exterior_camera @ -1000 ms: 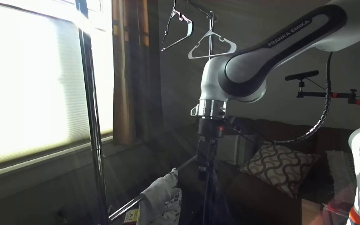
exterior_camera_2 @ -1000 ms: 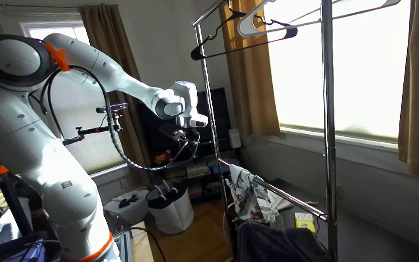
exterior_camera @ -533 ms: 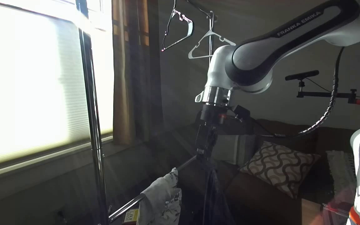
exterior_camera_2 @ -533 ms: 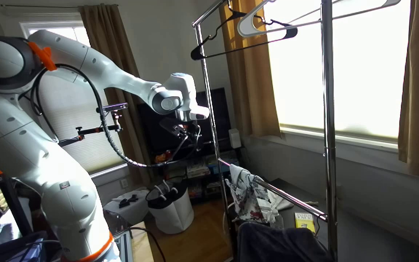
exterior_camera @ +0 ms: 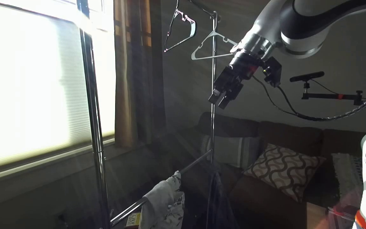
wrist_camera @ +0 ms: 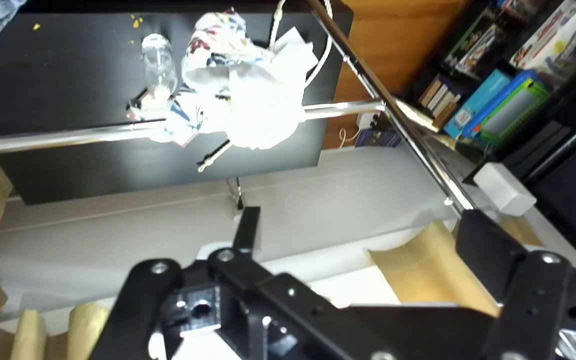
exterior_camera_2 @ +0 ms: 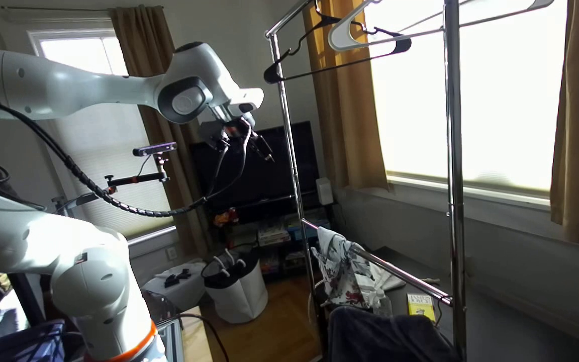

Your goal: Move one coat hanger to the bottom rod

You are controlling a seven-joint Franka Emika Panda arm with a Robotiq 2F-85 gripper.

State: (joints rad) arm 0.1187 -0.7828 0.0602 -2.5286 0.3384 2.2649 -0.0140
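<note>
Raised since the earlier frames and turned from a straight-down pose to an oblique one, the pincer is now carried well above the bottom rod in an exterior view; its fingers stand apart, with nothing gripped. The coat hanger is suspended above the pincer, just beside the rack upright, its lower bar almost level and one corner covered by the wrist. The pincer is directed downward, away from it. In an exterior view the dark hanger is hung from the top rod, the coat hanger being beside it; transfer is judged to be outstanding. The long axis of the coat hanger is set crosswise to both rods, one end projecting towards the arm; that end is judged the nearest to be reached, by upward travel and reorientation of the pincer, which is positioned lower and on the arm's side. In the wrist view the fingers are spread wide, with only background between them; the bottom rod, draped with cloth, and the tabletop are shown beyond, and the coat hanger cannot be made out, being judged to lie outside the field.
</note>
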